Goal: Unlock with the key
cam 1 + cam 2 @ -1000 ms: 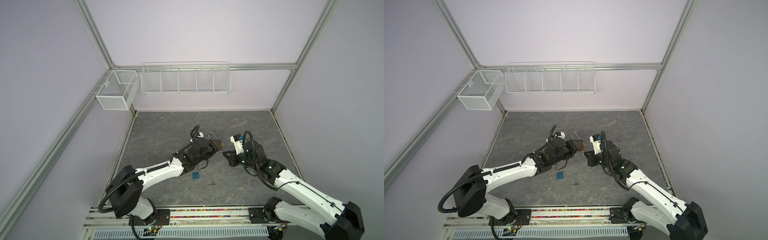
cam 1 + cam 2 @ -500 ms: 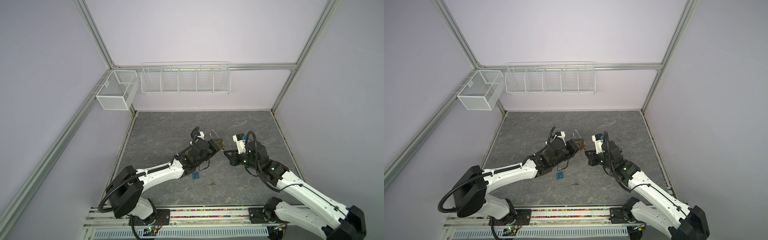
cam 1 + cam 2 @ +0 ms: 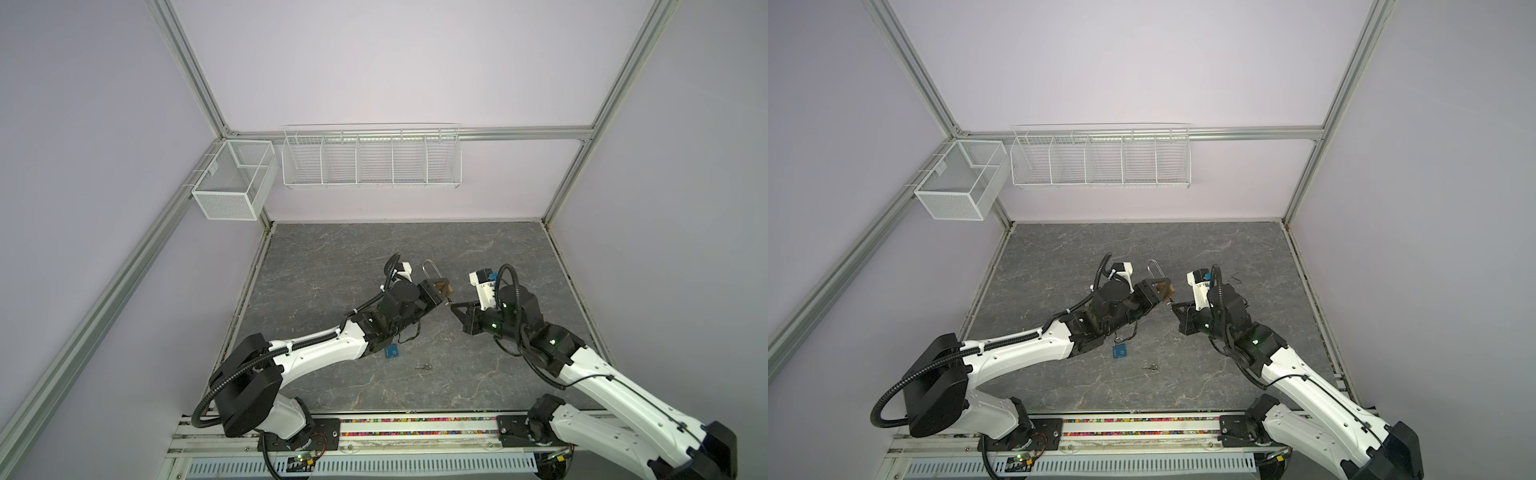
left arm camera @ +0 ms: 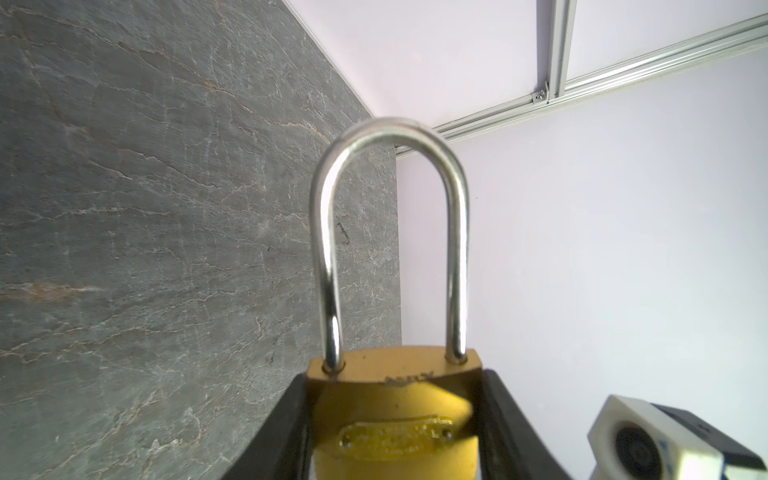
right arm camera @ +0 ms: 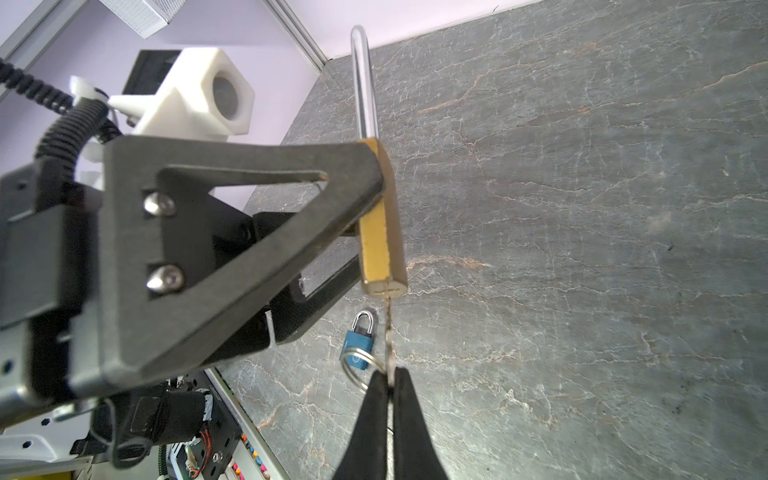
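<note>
Firmly around the brass padlock [image 5: 380, 232], left gripper [image 4: 395, 390]; right gripper [image 5: 388, 382] pinched tight on the key [image 5: 389, 357], tip at keyhole [image 5: 386, 292].

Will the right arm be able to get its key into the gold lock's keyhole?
Probably yes. The key in the right fingers lines up with the slot in the gold lock, tip right at it, nothing between.

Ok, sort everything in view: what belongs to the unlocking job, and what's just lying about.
In the job:
- brass padlock, clamped in the left gripper
- key, pinched in the right gripper, tip at the keyhole

Lying about:
- blue padlock and small loose key on the table
- wire rack and mesh basket, mounted up high
</note>
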You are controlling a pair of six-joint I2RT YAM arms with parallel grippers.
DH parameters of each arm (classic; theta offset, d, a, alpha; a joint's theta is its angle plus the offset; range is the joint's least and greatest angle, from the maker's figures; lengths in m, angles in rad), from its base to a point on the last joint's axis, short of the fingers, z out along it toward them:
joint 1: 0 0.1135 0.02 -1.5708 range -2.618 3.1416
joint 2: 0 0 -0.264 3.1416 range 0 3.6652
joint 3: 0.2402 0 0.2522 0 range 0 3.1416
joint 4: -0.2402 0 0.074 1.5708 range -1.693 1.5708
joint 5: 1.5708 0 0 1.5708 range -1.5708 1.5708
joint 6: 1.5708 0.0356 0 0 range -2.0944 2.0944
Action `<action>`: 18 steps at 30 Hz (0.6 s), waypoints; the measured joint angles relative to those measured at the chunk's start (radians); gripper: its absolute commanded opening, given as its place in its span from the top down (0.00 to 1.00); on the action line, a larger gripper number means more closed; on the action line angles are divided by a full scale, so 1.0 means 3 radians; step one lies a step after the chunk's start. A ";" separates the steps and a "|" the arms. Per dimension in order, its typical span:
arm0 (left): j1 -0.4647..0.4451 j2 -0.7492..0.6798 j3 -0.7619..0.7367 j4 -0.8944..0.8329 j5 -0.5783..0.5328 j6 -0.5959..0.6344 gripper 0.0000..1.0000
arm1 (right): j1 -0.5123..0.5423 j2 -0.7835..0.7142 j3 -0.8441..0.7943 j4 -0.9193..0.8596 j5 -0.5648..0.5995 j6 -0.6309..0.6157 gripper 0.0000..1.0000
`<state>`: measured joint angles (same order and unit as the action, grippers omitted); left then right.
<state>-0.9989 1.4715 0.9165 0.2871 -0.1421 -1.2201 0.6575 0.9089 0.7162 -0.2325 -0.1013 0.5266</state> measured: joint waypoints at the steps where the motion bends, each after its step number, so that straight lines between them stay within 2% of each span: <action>1: 0.0000 -0.0001 0.0000 0.0000 -0.0001 0.0009 1.00 | 0.0000 0.0000 0.0000 0.0001 0.0000 0.0000 0.94; 9: -0.0005 0.0000 -0.0001 0.0010 -0.0042 0.0010 1.00 | 0.0000 0.0029 0.0001 0.0037 0.0011 -0.0006 0.94; 18: -0.0038 0.0027 -0.0135 0.0242 -0.0292 0.0010 1.00 | 0.0003 0.0304 0.0154 0.0014 0.0024 -0.0037 0.94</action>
<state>-1.0103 1.4796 0.8761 0.3595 -0.2298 -1.2171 0.6582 1.0000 0.7624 -0.2283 -0.0940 0.5156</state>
